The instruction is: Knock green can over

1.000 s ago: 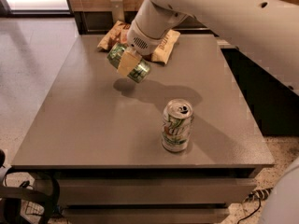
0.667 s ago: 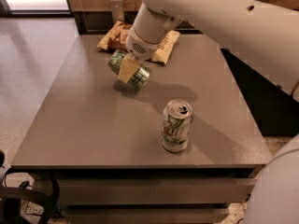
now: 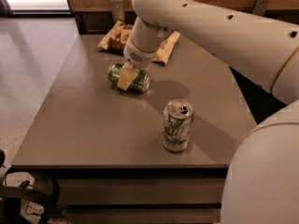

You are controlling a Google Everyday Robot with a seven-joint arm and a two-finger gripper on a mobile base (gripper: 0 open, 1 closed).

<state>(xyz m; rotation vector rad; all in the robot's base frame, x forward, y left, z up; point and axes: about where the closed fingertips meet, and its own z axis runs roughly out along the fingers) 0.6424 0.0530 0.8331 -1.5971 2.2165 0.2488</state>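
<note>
Green can lying sideways on the table, gripper clamping its middle, opened white can standing upright apart.

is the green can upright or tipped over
Tipped: the green can lies on its side on the table, with the end effector across its middle.

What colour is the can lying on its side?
Green can: mottled green, beneath the gripper, camera view.
</note>
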